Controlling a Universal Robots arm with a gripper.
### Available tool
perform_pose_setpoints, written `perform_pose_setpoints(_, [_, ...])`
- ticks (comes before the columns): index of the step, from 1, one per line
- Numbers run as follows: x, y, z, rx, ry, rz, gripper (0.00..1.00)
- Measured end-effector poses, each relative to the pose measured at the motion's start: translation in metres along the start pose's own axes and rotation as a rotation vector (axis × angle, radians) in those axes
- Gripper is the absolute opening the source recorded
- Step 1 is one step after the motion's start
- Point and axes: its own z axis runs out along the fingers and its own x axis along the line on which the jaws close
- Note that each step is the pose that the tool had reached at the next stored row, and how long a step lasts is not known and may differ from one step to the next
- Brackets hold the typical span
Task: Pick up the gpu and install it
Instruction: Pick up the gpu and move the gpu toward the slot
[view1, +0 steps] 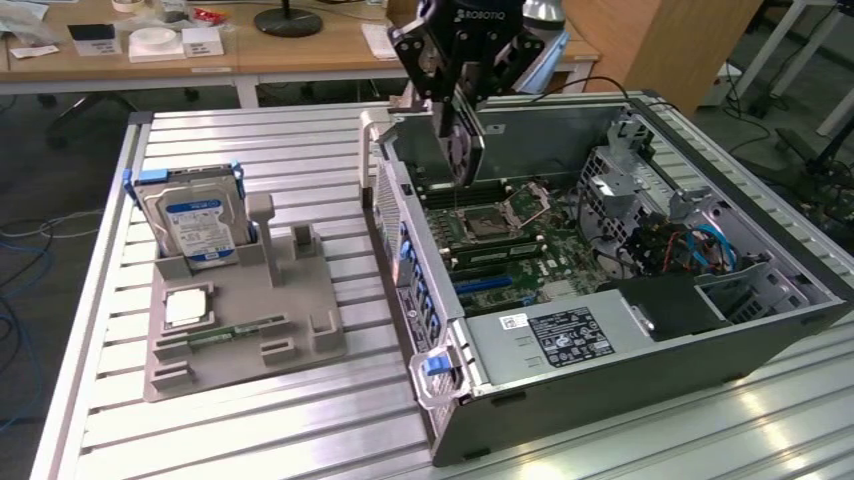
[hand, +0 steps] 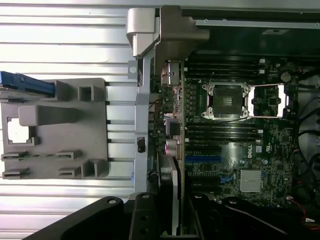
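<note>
My gripper (view1: 461, 92) hangs over the open computer case (view1: 747, 300), shut on the gpu (view1: 451, 145). The card hangs on edge, with its silver end bracket (view1: 424, 128) toward the case's far long side wall. Its lower edge is above the motherboard (view1: 514, 235), near the CPU socket (view1: 483, 215), and apart from the blue slots (view1: 487, 282). In the wrist view the gpu (hand: 175, 150) shows edge-on between my fingers (hand: 145, 220). There its bracket (hand: 172, 30) is at the top, by the case's corner and away from the blue slot (hand: 202, 160).
A grey parts holder (view1: 300, 330) on the slatted table at the exterior view's left carries a hard drive (view1: 198, 225), a CPU chip (view1: 184, 307) and a memory stick (view1: 240, 330). Inside the case are a power supply (view1: 561, 335), a drive cage (view1: 627, 185) and cables (view1: 687, 250).
</note>
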Motion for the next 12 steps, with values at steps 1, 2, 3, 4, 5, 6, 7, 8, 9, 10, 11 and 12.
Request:
perform_pose_setpoints(1, [-0.001, 0.0000, 0.0001, 0.0000, 0.0000, 0.000, 0.28])
perform_pose_setpoints(2, [-0.003, 0.0000, 0.0001, 0.0000, 0.0000, 0.000, 0.28])
perform_pose_setpoints(3, [-0.004, 0.0000, 0.0001, 0.0000, 0.0000, 0.000, 0.28])
perform_pose_setpoints(4, [-0.005, 0.0000, 0.0003, -0.0001, 0.0000, 0.000, 0.28])
perform_pose_setpoints(5, [-0.007, 0.0000, 0.0003, 0.0000, 0.0000, 0.000, 0.28])
perform_pose_setpoints(6, [-0.009, 0.0000, 0.0003, 0.0000, 0.0000, 0.000, 0.28])
perform_pose_setpoints(7, [-0.011, 0.0000, 0.0004, 0.0000, 0.0000, 0.000, 0.28])
perform_pose_setpoints(8, [-0.012, 0.0000, 0.0004, 0.0000, 0.0000, 0.000, 0.28])
perform_pose_setpoints(9, [-0.014, 0.0000, 0.0004, 0.0000, 0.0000, 0.000, 0.28])
perform_pose_setpoints(10, [-0.016, 0.0000, 0.0005, 0.0000, 0.0000, 0.000, 0.28])
perform_pose_setpoints(11, [-0.017, 0.0000, 0.0005, -0.0001, 0.0000, 0.000, 0.28])
perform_pose_setpoints(12, [-0.018, 0.0000, 0.0006, 0.0000, 0.0000, 0.000, 0.28])
